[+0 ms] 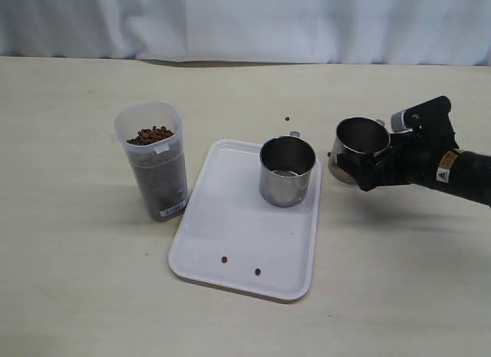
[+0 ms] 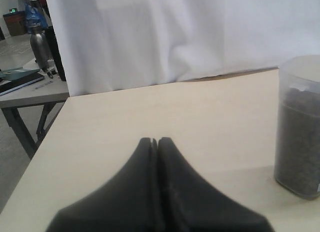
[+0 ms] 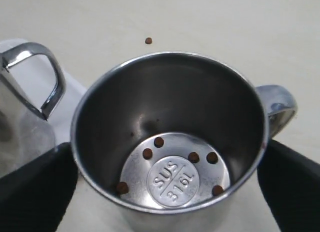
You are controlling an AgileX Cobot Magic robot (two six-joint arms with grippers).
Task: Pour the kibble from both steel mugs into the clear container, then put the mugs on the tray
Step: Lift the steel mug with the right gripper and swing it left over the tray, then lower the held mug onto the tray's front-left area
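**Kibble mostly in the clear container; one mug on the tray, one beside it**

Kibble (image 1: pixel 149 134) fills the clear container (image 1: pixel 153 161) almost to its rim, but some has strayed. One pellet (image 1: pixel 331 314) lies alone on the far stretch of the pale, wood-grained tabletop (image 1: pixel 77 280). Two more (image 1: pixel 224 259) sit on the near end of the white tray (image 1: pixel 230 219), which lies at a slight angle in the middle of the table.

On the tray's far right corner stands the left steel mug (image 1: pixel 287 171), upright, with its handle turned to the far side. The container stands upright on the table just left of the tray, label near its base.

Just right of the tray is the right steel mug (image 1: pixel 359 146), with a few pellets (image 3: pixel 159 141) left on its stamped bottom. The right gripper (image 3: pixel 165 189) straddles it, its black fingers (image 3: pixel 37 189) spread wide on either side and close to the walls. Whether they press on the mug or stand free of it cannot be told, nor whether the mug rests on the table.

The left gripper (image 2: pixel 154 142) hangs over bare tabletop near the container, its fingers pressed together on nothing.

A white curtain (image 1: pixel 245 23) closes off the far edge. Past the curtain's end, a second grey table (image 2: pixel 30 92) carries a metal flask (image 2: pixel 39 45).
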